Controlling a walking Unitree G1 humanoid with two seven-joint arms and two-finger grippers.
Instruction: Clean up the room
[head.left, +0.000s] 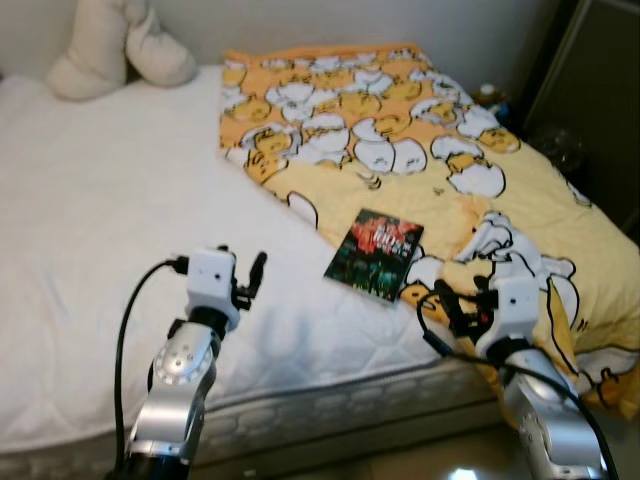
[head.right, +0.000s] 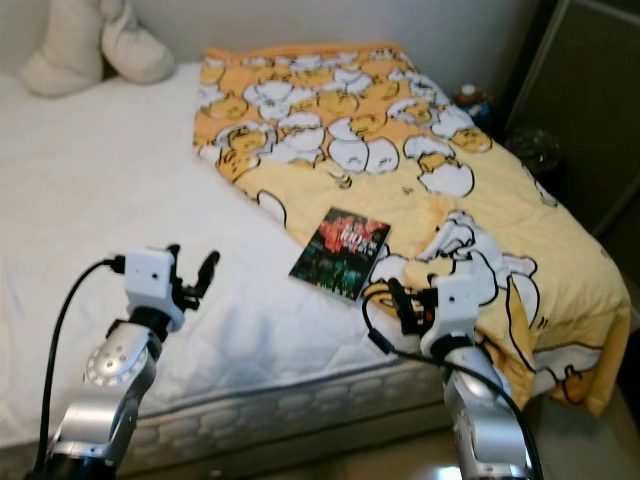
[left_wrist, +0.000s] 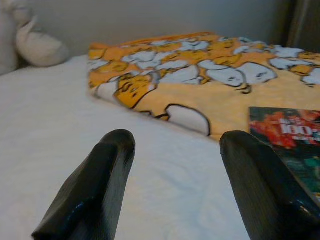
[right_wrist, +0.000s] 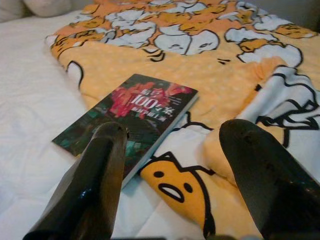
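Here, from the head camera, I see both of my arms raised over the near edge of a white bed, with a yellow-and-orange cartoon-print blanket spread across its far right side and cream pillows at the head. A dark book lies at the blanket's edge, partly on the white sheet, nearer my right arm than my left. The right wrist view adds what the head views cannot: the book's cover carries red artwork and the figure "100" (the rest of the title is too small for me to read), and two corners rest on the blanket. The left wrist view catches the book at the edge of its frame, beyond the sheet. My right gripper hovers just short of the book with its two black fingers spread wide, holding nothing. My left gripper is likewise wide open and empty, poised above bare sheet well apart from the book.
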